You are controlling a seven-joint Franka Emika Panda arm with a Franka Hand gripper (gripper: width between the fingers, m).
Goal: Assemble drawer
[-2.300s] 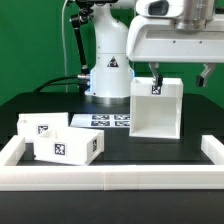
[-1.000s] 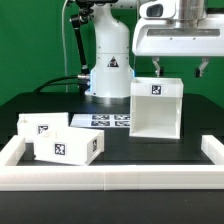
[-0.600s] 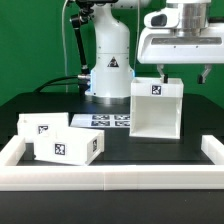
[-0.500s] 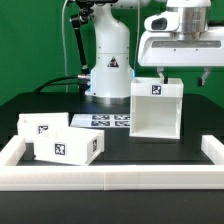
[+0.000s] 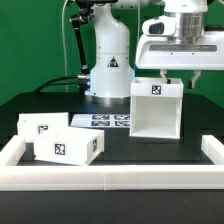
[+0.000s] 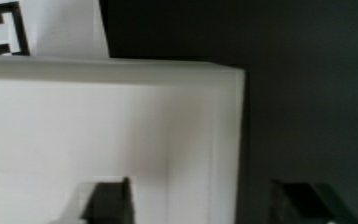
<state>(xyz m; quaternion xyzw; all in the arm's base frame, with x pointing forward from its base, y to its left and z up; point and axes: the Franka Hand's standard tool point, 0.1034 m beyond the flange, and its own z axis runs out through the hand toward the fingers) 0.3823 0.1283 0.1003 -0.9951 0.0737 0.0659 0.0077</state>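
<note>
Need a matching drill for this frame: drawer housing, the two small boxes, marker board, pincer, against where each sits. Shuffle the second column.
Things:
1. tall white plastic cube-like housing
2. two small white open-top plastic boxes
3. thin flat white marker board
4. pincer

Places or states:
A. lying flat, further back, between the boxes and the housing
B. over the housing's top rim, jaws apart
C. exterior view's left, one behind the other
D. exterior view's right, standing upright

Pairs: 1-D, 2-C, 3-A, 4-B.
</note>
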